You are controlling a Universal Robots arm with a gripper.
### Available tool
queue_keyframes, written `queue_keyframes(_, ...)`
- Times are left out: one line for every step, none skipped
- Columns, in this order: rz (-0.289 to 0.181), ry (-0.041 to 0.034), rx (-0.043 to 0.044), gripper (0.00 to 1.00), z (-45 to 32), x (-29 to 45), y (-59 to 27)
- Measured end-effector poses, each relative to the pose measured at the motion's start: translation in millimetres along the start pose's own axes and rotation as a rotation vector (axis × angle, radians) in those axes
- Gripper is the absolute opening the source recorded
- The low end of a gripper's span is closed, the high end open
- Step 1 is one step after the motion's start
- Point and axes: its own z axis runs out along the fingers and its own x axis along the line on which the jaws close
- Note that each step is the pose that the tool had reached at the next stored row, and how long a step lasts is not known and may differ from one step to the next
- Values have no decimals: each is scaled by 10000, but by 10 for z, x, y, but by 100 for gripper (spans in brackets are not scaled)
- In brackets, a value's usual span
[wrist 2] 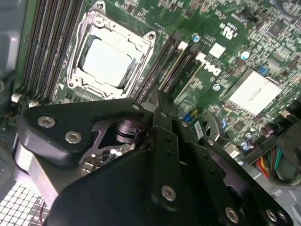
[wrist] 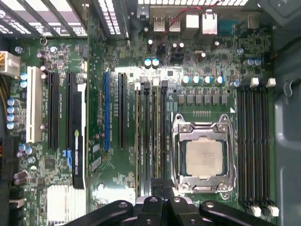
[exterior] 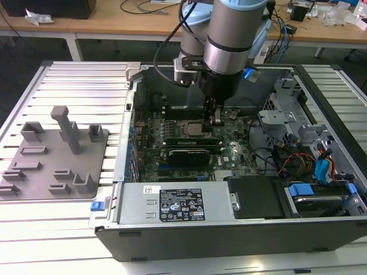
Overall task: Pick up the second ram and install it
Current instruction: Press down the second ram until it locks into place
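Gripper (exterior: 215, 117) down inside the open computer case (exterior: 189, 229), just beside the processor socket (wrist: 203, 157). Fingers (wrist 2: 164, 117) pinched together, empty, over a thin edge, apparently the second ram (wrist: 153, 141), standing in the slot bank beside the socket. Judged light, stiff, brittle: best held by the top edge near mid-length, pressed straight down, no twisting. Grey fixture tray (exterior: 54, 157) on worktop, well apart.

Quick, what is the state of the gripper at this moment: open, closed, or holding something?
Gripper: closed, its fingers pressed together over the memory slots beside the processor socket. It does not hold the ram stick.
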Motion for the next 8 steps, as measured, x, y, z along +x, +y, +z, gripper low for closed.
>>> queue_keyframes(1, -1, 2, 8, 2, 0, 32)
queue_keyframes(1, 0, 6, 8, 5, 1, 67)
queue_keyframes(-1, -2, 13, 8, 11, 1, 116)
queue_keyframes(1, -1, 21, 8, 18, 2, 182)
queue_keyframes(0, -1, 27, 8, 28, 3, 257)
queue_keyframes(0, -1, 28, 8, 32, 3, 286)
queue_keyframes(1, -3, 29, 8, 36, 3, 314)
queue_keyframes(0, -3, 32, 8, 47, 3, 381)
